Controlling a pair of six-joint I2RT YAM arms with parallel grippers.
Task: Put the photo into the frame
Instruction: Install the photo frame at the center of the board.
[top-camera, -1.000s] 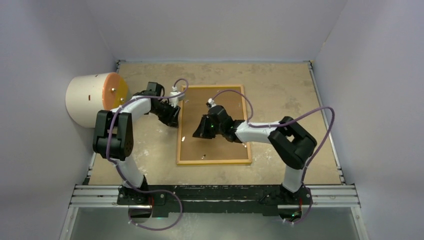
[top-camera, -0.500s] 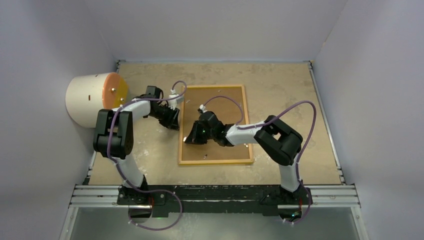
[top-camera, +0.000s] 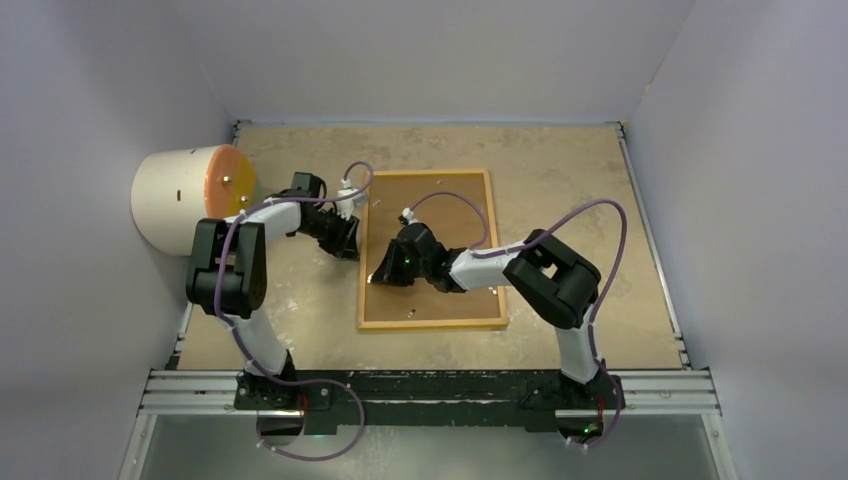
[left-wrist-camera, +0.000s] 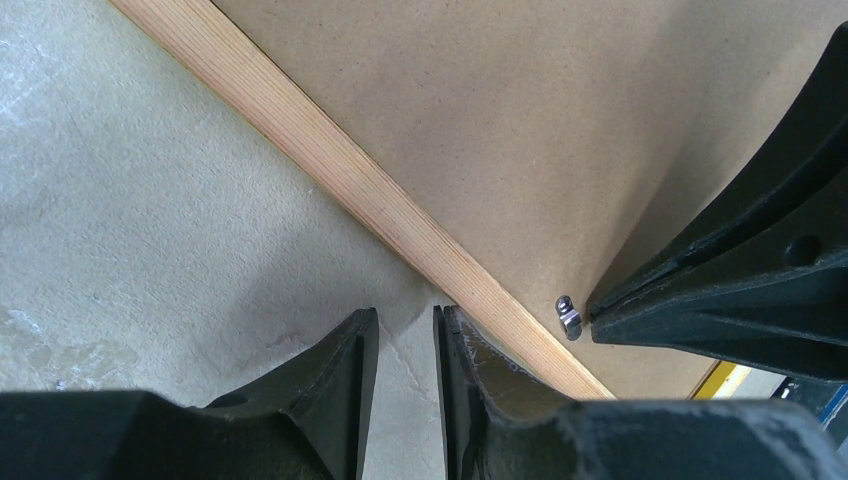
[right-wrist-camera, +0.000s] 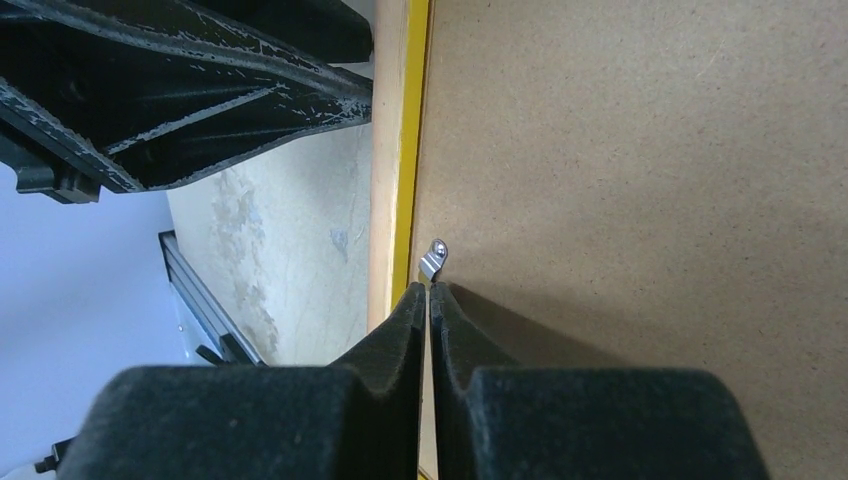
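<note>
Frame (top-camera: 430, 324) lies back-up, flat on the table (top-camera: 560, 180), with the brown backing board (top-camera: 440, 200) seated in it. Right hand (right-wrist-camera: 428, 290): fingers pressed together, tips at the small metal clip (right-wrist-camera: 434, 258) on the frame's left rail. Left hand (left-wrist-camera: 405, 325): at that rail's outer edge, fingers narrowly apart, gripping nothing.

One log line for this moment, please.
frame back-up, backing board in it | right gripper shut, tips at metal tab | left gripper slightly open at frame edge | photo not visible
</note>
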